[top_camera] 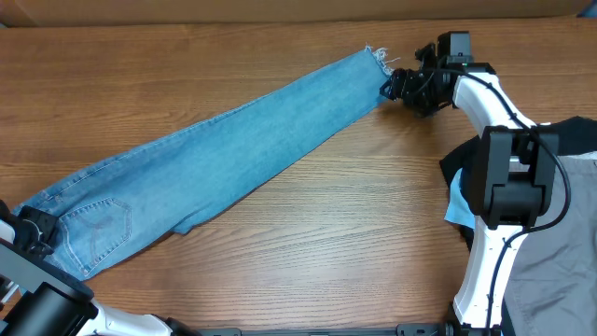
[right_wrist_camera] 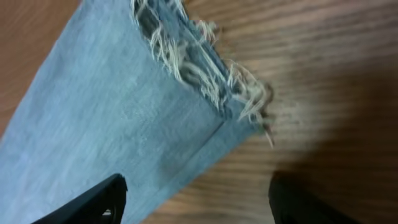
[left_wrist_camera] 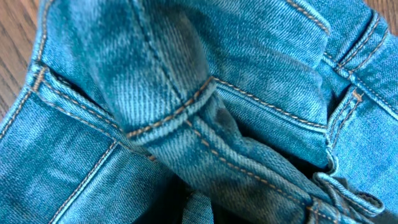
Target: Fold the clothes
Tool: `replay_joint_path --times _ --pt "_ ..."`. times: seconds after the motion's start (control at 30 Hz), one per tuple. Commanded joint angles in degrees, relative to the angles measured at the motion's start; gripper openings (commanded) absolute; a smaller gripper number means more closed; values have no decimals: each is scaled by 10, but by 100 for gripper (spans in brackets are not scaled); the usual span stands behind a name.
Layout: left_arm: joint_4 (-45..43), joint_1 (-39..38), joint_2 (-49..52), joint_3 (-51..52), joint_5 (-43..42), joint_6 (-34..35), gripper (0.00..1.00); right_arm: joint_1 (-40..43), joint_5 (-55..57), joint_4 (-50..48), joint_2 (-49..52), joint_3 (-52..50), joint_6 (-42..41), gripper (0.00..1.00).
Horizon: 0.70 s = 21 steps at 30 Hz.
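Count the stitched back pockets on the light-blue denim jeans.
1: a stitched back pocket at the waist end of the light-blue denim jeans; another may be hidden.

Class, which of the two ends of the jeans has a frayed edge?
The hem end, upper right beside the right pincer: loose whitish threads hang from it. The waist end, lower left, shows a stitched pocket instead.

The right arm point(top_camera: 490, 98) is made of glossy white curved shells joined by boxy black joint housings, with a thin black cable point(top_camera: 565, 187) looping far behind the jaws. The right gripper point(top_camera: 387, 89) is black, its fingers point(right_wrist_camera: 99, 202) matte wedges; the left arm point(top_camera: 42, 313) has the same black and white parts.
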<state>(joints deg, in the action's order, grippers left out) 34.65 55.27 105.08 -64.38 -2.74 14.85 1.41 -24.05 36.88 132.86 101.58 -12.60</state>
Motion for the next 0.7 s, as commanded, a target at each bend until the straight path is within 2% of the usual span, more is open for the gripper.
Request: replay_joint_path --times 0.0,0.23,0.3,0.4,0.53,0.67 --pt "0 2 19 5 -7 10 18 -9 4 -29 23 3 -17 73" --pt "-5 2 19 5 -13 10 19 -18 13 -82 44 3 -83 65" --pt "-7 2 19 5 -13 10 19 -21 13 -80 48 3 -85 59" --pt "-7 2 19 5 -13 10 19 -25 13 -72 50 3 -85 40" --pt "-6 2 19 5 -14 10 19 -24 12 -55 48 4 -85 4" --pt "-6 2 19 5 -14 10 19 -3 13 -23 37 5 -85 4"
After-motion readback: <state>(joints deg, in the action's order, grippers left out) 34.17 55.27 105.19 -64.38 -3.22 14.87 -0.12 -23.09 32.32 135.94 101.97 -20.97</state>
